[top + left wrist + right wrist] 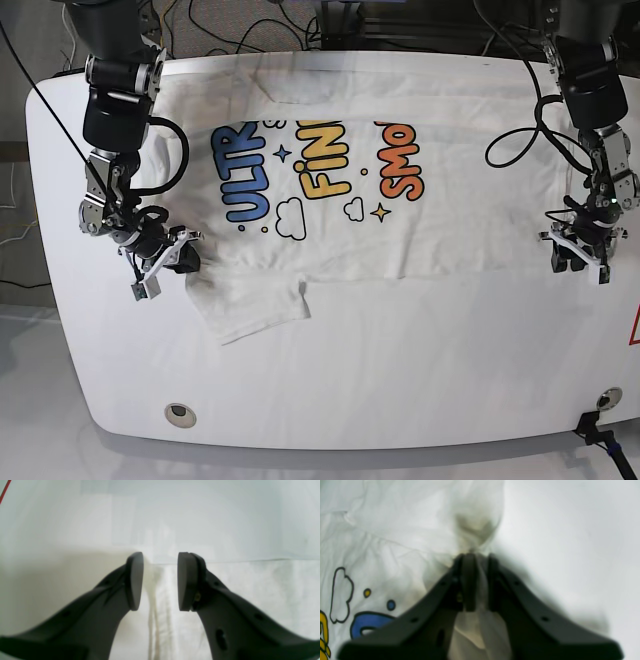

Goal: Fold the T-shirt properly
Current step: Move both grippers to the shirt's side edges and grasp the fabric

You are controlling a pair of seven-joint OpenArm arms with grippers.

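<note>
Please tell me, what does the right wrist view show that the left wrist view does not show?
Only the right wrist view: the right hand pinching a bunched fold of the T-shirt, beside blue and yellow print. Only the left wrist view: the left hand with its jaws apart and nothing between them, over a straight cloth edge. Both: white cloth on the white table, seen between dark fingers.

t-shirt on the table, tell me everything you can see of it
The large white cloth T-shirt lies print up on the white table, partly folded, showing blue, yellow and orange lettering with clouds and stars. One short sleeve lies flat along its near edge. It looks soft and wrinkled. The right hand pinches a bunched fold; the left hand hovers open at the opposite edge.
</note>
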